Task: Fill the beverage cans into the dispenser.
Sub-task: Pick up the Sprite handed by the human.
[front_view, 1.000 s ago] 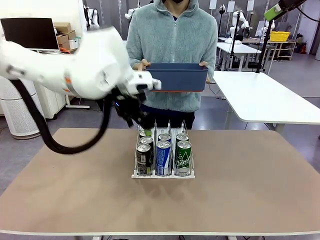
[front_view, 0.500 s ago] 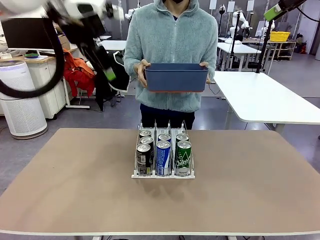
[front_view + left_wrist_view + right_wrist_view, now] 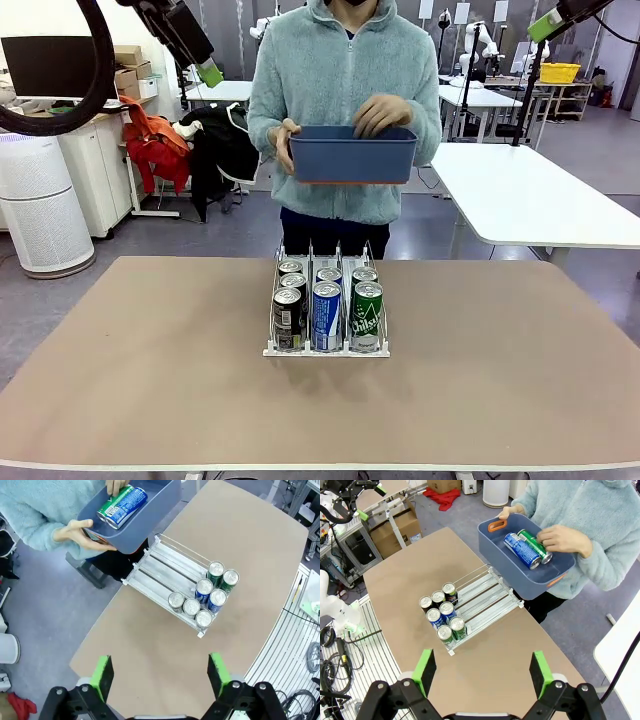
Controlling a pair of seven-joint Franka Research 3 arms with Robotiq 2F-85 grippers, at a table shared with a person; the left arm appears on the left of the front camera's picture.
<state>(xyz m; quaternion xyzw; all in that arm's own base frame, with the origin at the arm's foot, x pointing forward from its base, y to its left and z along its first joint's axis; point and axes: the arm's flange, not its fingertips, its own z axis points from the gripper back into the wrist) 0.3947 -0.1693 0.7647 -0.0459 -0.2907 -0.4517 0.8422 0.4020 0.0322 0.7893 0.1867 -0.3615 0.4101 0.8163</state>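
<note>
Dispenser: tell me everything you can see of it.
The dispenser is a low clear rack: white base, thin upright dividers, three lanes. It sits flat in the middle of the table, lanes running away from the robot. Seven upright cans are bunched at the robot's end: three in its left lane, black in front; two in the middle, blue in front; two on the right, green in front. The far part of every lane is bare. Only the cans and table touch it.
</note>
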